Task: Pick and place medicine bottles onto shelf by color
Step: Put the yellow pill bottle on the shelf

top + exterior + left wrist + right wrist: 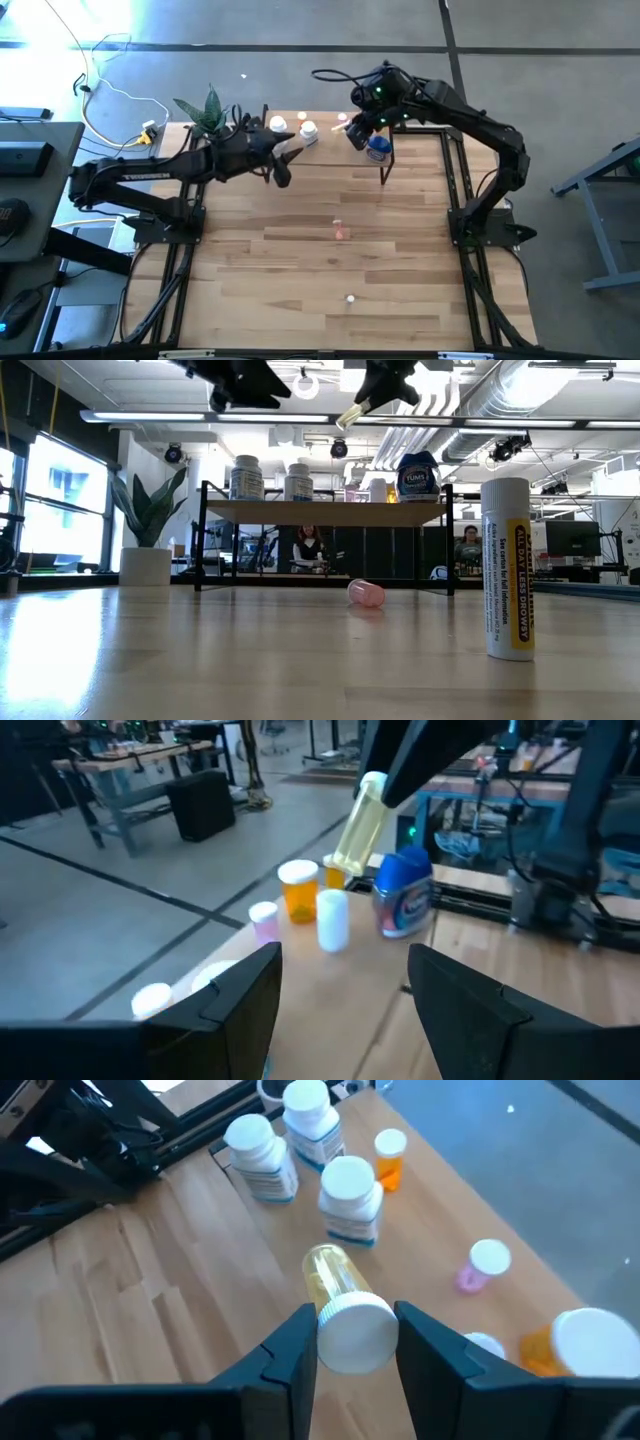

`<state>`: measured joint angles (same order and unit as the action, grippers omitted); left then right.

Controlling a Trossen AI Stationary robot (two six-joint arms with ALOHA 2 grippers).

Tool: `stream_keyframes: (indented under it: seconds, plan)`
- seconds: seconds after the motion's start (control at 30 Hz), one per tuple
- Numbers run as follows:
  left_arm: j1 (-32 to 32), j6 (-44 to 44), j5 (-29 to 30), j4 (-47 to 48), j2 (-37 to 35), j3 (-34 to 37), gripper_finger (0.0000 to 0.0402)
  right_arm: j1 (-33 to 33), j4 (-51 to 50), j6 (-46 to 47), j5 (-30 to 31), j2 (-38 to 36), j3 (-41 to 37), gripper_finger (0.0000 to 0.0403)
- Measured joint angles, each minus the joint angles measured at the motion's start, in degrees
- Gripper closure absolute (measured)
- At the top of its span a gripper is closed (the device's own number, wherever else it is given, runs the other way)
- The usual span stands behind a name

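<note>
Right gripper (352, 1342) pinches yellowish vial (328, 1275) above shelf (325, 512).
Left gripper (345, 990) spread, empty, hovering nr shelf's left.

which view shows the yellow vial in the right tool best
The right wrist view: the yellow vial sits close up, white cap between the right tool fingers. Left wrist shows it hanging tilted; low view small overhead; high view barely.

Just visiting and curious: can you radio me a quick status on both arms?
Right end effector shut on yellow vial, above shelf. Left end effector open, empty, over shelf's other end. Pink bottle lies on table.
</note>
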<state>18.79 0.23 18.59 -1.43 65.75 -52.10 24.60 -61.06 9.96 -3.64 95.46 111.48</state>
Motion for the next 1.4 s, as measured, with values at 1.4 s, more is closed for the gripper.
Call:
stream_keyframes:
  seconds: [1.4]
  plan:
    - [6.29, -3.06, -4.46, 4.75, 1.12, -2.12, 0.0193, -1.16, -24.92, -19.46, 5.53, 16.74, 12.49, 0.0299]
